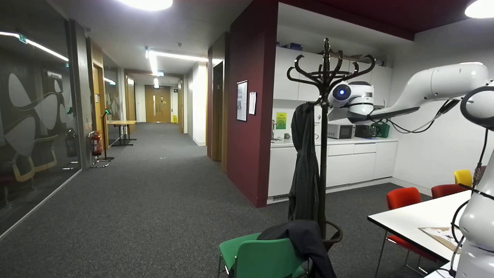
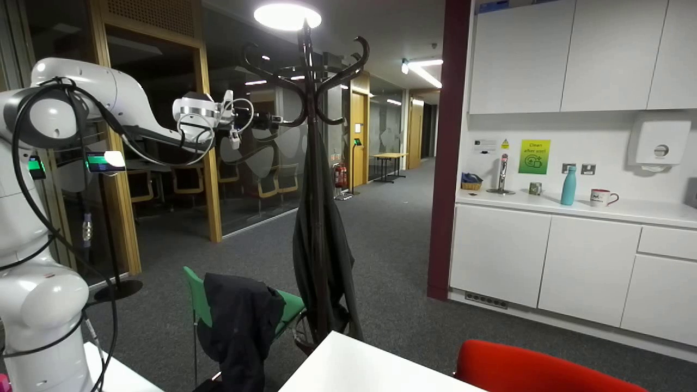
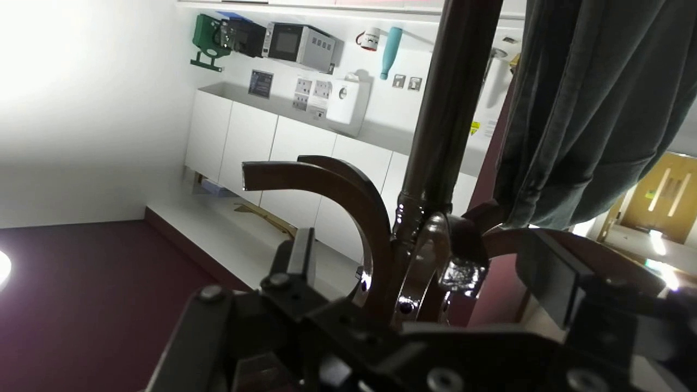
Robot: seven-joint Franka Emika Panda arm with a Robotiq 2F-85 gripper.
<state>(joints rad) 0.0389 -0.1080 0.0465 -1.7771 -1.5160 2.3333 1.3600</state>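
A dark wooden coat stand (image 1: 323, 170) with curved hooks stands upright; it also shows in an exterior view (image 2: 311, 103) and, inverted, in the wrist view (image 3: 452, 103). A dark grey coat (image 1: 304, 154) hangs from it, also seen in an exterior view (image 2: 335, 245) and at the right of the wrist view (image 3: 593, 109). My gripper (image 3: 427, 267) is open, its fingers wide apart, with a hook's end in view between them. In an exterior view, the gripper (image 2: 279, 121) is level with the lower hooks, beside the stand. I cannot tell whether it touches a hook.
A green chair (image 1: 266, 256) with a dark jacket (image 1: 299, 235) over it stands by the stand's foot. A white table (image 1: 417, 216) and a red chair (image 1: 403, 197) are near the arm. A kitchen counter (image 2: 544, 209) with a teal bottle (image 2: 568, 186) and mug (image 2: 600, 197) lies beyond.
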